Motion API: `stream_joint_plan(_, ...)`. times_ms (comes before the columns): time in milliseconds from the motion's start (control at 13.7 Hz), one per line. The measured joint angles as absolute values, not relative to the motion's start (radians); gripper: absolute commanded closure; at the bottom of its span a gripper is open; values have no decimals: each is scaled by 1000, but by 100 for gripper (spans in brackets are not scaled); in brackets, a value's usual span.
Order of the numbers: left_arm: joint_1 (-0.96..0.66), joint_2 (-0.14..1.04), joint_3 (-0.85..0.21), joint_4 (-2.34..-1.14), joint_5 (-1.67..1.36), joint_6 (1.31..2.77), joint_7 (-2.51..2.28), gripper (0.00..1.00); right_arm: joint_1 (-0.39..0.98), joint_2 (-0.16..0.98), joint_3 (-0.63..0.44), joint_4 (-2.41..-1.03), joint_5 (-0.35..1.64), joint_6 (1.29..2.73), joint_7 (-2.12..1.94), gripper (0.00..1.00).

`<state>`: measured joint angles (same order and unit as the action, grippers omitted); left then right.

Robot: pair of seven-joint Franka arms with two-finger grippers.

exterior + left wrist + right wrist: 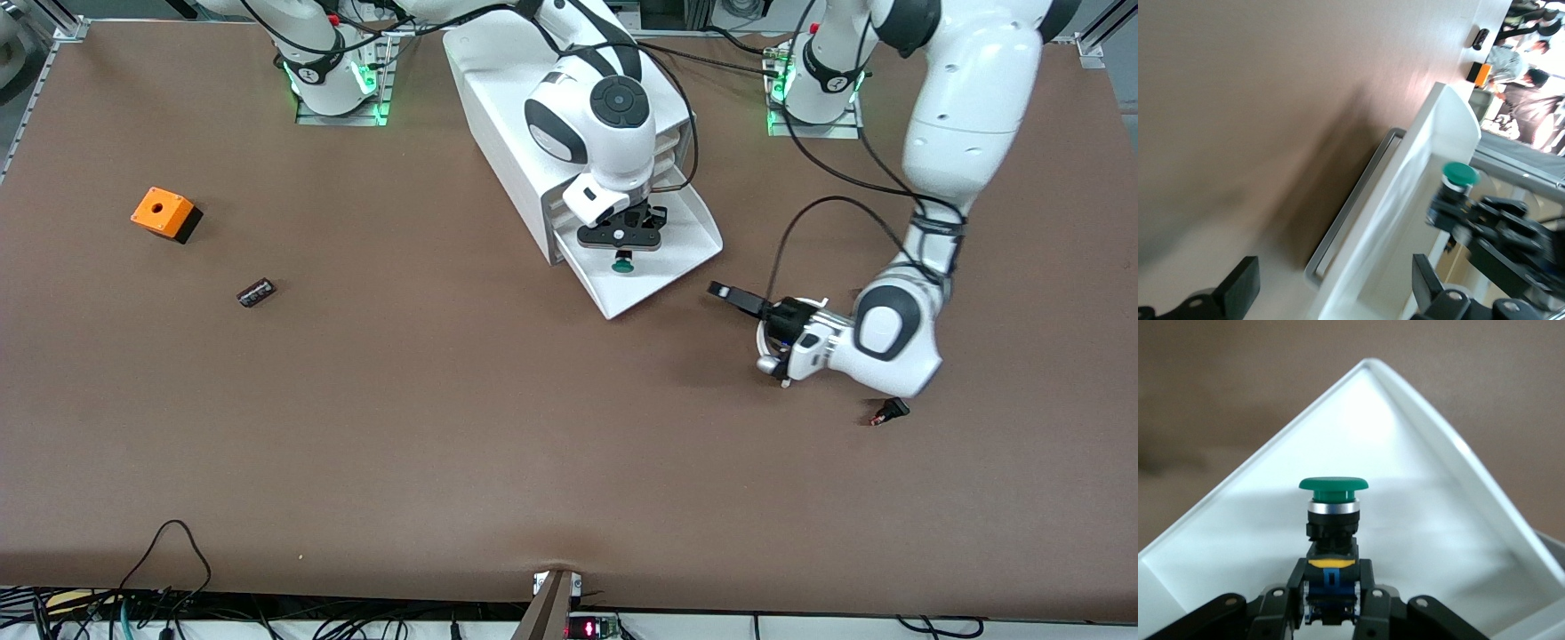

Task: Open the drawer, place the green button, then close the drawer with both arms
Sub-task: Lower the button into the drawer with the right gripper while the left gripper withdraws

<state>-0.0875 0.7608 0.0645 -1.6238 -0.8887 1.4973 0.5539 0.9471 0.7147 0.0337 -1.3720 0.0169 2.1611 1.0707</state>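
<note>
One step of three looks done: the cabinet (533,133) has its lowest drawer (662,267) pulled out; the right gripper (622,251) hangs over the tray, clamped on the button (1333,495); release and closing remain. Bare table (444,427) surrounds the drawer's front edge; the left gripper (742,307), fingers apart, is in motion just beside it toward the left arm's end.

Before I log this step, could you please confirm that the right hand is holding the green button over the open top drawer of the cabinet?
Not quite: the open one is the lowest drawer, not the top one; the trays above it sit closed in the cabinet, as the front view shows. The rest stands: the right hand holds the green button over that open drawer.
</note>
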Motion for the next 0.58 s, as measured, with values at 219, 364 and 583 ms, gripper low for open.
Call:
stream_joint_plan(219,-32,719,65,-1554,-714,1466,494,0,962,740,33,-1372,17,2162,1086,45)
stream_joint_plan(364,-26,673,65,-1518,-579,1464,460,0,963,752,32,-1371,17,2163,1087,0)
stream_joint_plan(583,-24,593,73,-1484,-419,1460,438,0,958,751,5,-1355,16,2161,1084,0)
